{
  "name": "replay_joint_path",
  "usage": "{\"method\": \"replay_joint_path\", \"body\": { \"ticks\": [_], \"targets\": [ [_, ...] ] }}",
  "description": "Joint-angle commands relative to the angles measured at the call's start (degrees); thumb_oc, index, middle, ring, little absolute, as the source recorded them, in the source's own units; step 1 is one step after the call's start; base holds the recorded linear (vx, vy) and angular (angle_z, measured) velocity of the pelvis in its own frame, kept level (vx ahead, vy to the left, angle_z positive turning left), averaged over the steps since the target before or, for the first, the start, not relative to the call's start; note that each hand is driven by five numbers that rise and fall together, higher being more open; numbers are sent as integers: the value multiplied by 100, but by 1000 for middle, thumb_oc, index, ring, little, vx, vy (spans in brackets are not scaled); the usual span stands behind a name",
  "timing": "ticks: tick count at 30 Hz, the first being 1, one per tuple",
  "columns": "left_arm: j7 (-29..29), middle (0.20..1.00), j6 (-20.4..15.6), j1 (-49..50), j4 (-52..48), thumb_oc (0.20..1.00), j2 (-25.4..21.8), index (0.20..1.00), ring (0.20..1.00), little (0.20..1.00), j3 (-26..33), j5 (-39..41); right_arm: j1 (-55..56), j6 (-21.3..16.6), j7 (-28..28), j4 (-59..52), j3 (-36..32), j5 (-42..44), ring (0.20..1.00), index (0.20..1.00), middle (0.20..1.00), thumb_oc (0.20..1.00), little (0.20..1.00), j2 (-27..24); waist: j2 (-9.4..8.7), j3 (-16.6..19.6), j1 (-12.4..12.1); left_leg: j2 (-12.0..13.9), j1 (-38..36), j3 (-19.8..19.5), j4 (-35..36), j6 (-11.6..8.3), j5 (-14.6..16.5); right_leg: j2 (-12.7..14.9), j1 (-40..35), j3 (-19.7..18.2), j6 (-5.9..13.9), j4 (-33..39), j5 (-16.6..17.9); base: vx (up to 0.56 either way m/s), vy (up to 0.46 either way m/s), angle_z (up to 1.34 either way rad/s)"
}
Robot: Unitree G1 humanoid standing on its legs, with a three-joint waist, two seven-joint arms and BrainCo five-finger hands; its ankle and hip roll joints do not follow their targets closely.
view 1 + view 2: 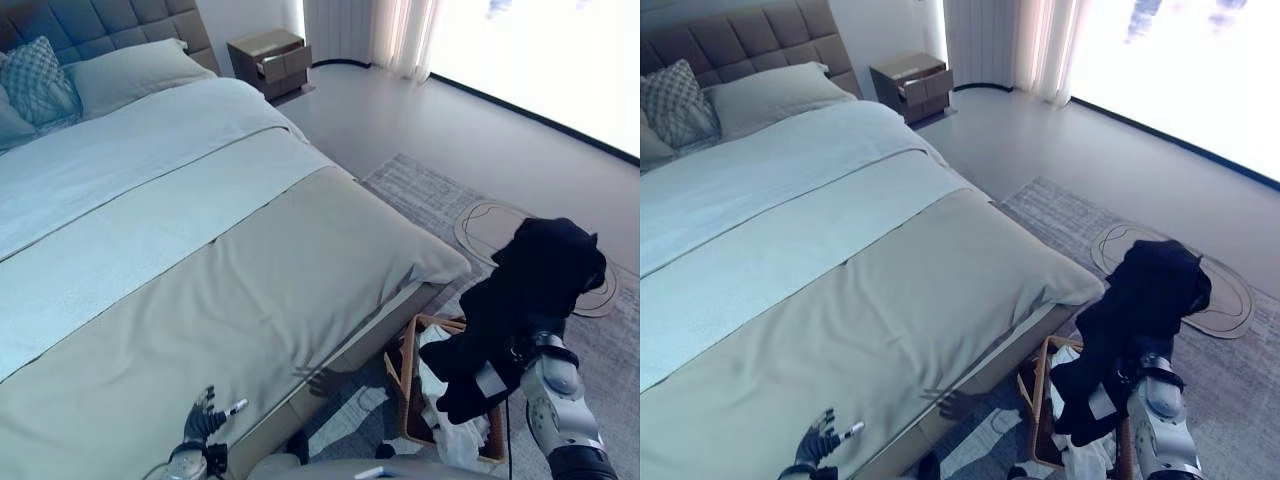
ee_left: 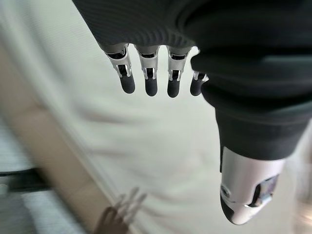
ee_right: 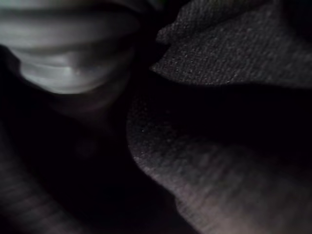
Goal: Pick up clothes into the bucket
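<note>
A black garment (image 1: 535, 290) drapes over the right robot hand above the basket (image 1: 412, 385), hiding its fingers. The left robot hand (image 1: 203, 415) hovers spread over the bed (image 1: 200, 250).

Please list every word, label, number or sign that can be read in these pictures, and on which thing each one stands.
None can be read. No readable print shows on the black garment draped over the right hand, the wicker laundry basket, the grey-beige bed cover or the wooden nightstand.
</note>
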State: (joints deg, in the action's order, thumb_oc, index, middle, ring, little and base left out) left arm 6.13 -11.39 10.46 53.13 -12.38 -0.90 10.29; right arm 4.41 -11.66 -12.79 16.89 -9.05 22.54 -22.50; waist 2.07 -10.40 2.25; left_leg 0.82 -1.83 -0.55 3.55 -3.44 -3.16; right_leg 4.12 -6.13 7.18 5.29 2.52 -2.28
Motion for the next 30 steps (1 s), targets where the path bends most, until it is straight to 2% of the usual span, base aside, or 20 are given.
{"method": "replay_joint_path", "body": {
  "ticks": [1,10,11,12,13,14,17,18,20,23,24,25,30],
  "targets": [
    [89,1000,-52,-404,210,1000,-132,1000,1000,1000,70,37,-574,-462,-310,-171,-425,-24,200,200,200,200,200,-122,-129,-285,-147,-326,291,124,-1104,262,796,256,881,58,65,-1012,-45,-70,-4,5],
    [175,1000,-165,-562,-434,1000,-143,1000,1000,1000,-780,145,-1484,-405,-1021,1244,-304,-172,200,200,200,200,200,-785,292,-1132,-188,-390,1197,105,-1708,284,812,344,1978,-75,-53,-1936,-213,-91,3,7],
    [177,1000,-162,-567,-439,1000,-138,1000,1000,1000,-779,147,-1501,-409,-1024,1259,-300,-172,200,200,200,200,200,-794,294,-1123,-189,-392,1225,109,-1726,285,818,348,2012,-81,-53,-1965,-224,-132,-32,1],
    [225,1000,-228,-631,-658,1000,-153,1000,1000,1000,-955,342,-1795,-366,-1177,1664,-197,-237,200,200,200,200,200,-1037,381,-1365,-167,-384,1486,121,-1864,282,807,378,2336,-128,-74,-2216,-267,-106,-22,2],
    [225,1000,-228,-632,-657,1000,-151,1000,1000,1000,-953,342,-1801,-369,-1176,1670,-194,-236,200,200,200,200,200,-1040,380,-1357,-167,-385,1501,123,-1872,282,810,379,2353,-132,-74,-2226,-271,-197,-50,1],
    [286,1000,-255,-685,-846,1000,-158,1000,1000,1000,-1112,485,-2084,-326,-1284,2046,-83,-241,200,200,200,200,200,-1264,442,-1579,-157,-344,1794,159,-2083,262,839,419,2655,-192,-96,-2473,-363,-140,-52,-3],
    [405,1000,-296,-794,-1056,1000,-143,1000,1000,1000,-1299,687,-2450,-222,-1525,2395,99,-412,200,200,200,200,200,-1524,537,-1900,-125,-321,2257,205,-2347,241,819,444,3187,-229,-127,-2828,-423,-139,-51,-4],
    [406,1000,-295,-797,-1056,1000,-139,1000,1000,1000,-1296,687,-2460,-224,-1525,2401,103,-411,200,200,200,200,200,-1528,536,-1891,-125,-323,2278,208,-2359,241,823,446,3210,-233,-127,-2843,-428,-89,-42,0],
    [566,1000,-368,-850,-1199,1000,-107,1000,1000,1000,-1461,857,-2747,-205,-1739,2649,290,-503,200,200,200,200,200,-1730,643,-1940,-103,-329,2944,254,-2652,233,815,473,3948,-321,-175,-3250,-513,-81,-41,-8],
    [696,1000,-435,-839,-1454,1000,-178,1000,1000,1000,-1579,917,-3085,-185,-1898,2824,538,-589,200,200,200,200,200,-1935,709,-1940,-120,-323,3639,309,-3027,239,858,461,4724,-457,-219,-3633,-546,-26,-30,-4],
    [711,1000,-444,-808,-1502,1000,-204,1000,1000,1000,-1646,907,-3143,-184,-1920,2940,607,-590,200,200,200,200,200,-2000,719,-1940,-147,-321,3705,280,-3175,222,1057,432,4808,-530,-194,-3803,-747,56,-34,-10],
    [731,1000,-464,-793,-1553,1000,-236,1000,1000,1000,-1680,933,-3290,-157,-1932,3058,740,-649,200,200,200,200,200,-2095,731,-1940,-162,-323,3934,276,-3347,234,1107,416,5060,-576,-204,-3960,-776,61,-53,-7],
    [939,1000,-563,-755,-1753,1000,-351,1000,1000,1000,-1788,1131,-3956,-67,-2012,3500,1350,-799,200,200,200,200,200,-2420,782,-1940,-263,-300,4873,310,-3851,250,1186,383,6030,-680,-255,-4445,-822,-23,-45,-9]
  ]
}}
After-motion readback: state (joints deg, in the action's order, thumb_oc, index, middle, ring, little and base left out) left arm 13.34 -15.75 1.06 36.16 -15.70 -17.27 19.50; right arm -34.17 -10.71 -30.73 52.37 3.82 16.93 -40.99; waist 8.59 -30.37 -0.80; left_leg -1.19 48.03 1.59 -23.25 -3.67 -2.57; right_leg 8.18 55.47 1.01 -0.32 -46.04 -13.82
